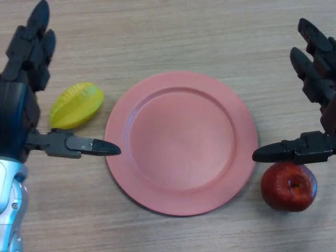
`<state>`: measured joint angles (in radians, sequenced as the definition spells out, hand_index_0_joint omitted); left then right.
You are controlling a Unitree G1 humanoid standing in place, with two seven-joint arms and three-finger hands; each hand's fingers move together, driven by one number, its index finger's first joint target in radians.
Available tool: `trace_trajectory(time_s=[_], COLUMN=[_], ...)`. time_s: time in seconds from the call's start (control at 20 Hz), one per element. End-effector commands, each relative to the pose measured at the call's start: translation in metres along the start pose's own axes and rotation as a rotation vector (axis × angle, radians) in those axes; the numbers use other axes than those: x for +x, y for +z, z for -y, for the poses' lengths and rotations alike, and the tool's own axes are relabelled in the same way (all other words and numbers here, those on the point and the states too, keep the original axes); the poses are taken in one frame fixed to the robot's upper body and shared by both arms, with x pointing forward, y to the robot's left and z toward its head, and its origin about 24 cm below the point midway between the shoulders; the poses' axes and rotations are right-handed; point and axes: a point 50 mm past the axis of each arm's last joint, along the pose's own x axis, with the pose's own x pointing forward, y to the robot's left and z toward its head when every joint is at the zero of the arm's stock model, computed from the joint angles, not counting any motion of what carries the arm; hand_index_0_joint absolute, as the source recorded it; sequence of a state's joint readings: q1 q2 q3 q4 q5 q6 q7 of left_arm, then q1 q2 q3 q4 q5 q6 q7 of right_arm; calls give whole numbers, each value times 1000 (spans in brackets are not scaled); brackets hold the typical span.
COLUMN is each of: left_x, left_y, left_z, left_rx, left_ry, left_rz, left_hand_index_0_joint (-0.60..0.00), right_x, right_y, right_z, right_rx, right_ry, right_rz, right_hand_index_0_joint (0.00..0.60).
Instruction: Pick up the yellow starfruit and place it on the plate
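Note:
A yellow starfruit (77,105) lies on the wooden table just left of the pink plate (181,143). The plate holds nothing. My left hand (21,94) hovers at the left edge with fingers stretched straight and its thumb pointing right, below the starfruit; the fruit sits in the gap between thumb and fingers, untouched. At the right edge my right hand (317,79) is likewise open, its thumb reaching left above a red apple.
A red apple (289,186) rests on the table at the plate's lower right, partly under my right thumb. Bare wooden table (168,31) stretches beyond the plate at the far side.

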<state>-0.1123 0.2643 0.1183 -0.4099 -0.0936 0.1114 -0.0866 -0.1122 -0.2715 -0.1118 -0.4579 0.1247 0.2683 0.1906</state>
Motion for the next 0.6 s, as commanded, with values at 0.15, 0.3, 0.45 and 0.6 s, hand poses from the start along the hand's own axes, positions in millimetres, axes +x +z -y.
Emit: trace_trajectory(time_s=[0.15,0.3,0.45,0.6], left_x=[2,1,1,8], left_y=[33,32,30,29], left_z=[-12,-11,-13,-23], left_rx=[38,25,8,41], left_ry=[41,30,39,62], left_rz=[190,160,144,203], left_hand_index_0_joint=[0,0,0,0], right_x=[-4,-4,-6,-6], right_y=[30,31,32,34], right_z=[19,21,22,24], right_rx=[-115,-116,-108,-113], right_ry=[-70,-65,-89,-119], right_rz=[216,212,224,235], right_hand_index_0_joint=[0,0,0,0])
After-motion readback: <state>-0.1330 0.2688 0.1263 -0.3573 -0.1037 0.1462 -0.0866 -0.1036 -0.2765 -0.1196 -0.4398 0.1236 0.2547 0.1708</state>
